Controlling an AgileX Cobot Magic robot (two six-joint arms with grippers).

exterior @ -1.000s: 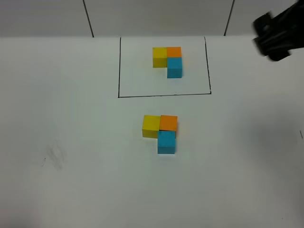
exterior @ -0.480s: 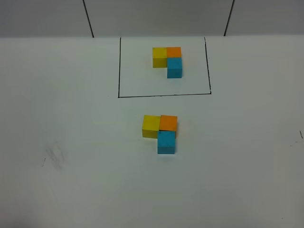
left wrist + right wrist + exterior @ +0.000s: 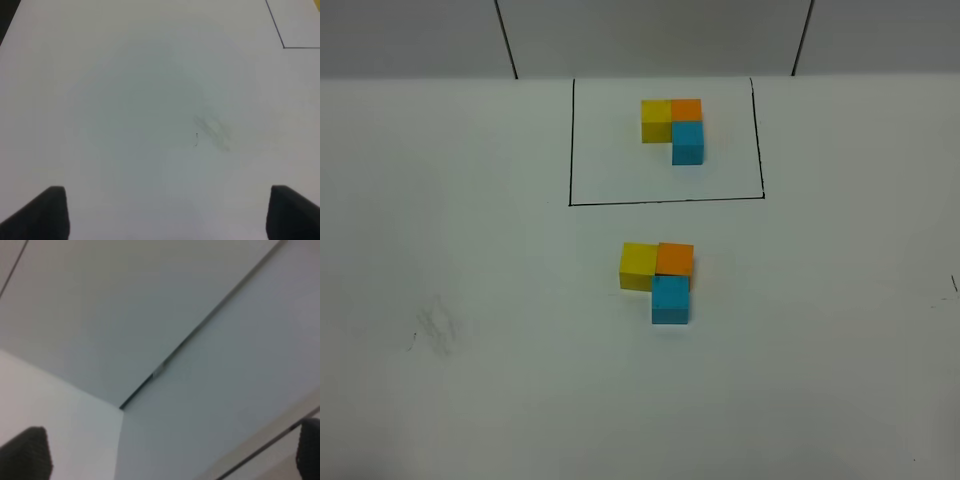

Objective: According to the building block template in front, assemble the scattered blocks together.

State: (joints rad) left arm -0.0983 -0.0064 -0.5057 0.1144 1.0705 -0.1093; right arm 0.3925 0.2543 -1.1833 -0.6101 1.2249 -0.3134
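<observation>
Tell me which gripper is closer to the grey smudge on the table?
Left. The left gripper hangs open above the table, the grey smudge just ahead of it. The right gripper points at the wall; no smudge in its view.

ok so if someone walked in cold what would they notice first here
Two matching L-shaped clusters of yellow, orange and sky-blue cubes stand out on the white table: the building block template inside a thin black drawn rectangle at the far side, and the assembled blocks unframed just in front of it. In the high view no arm shows, and each wrist view shows only widely spread dark fingertips with nothing between them.
</observation>
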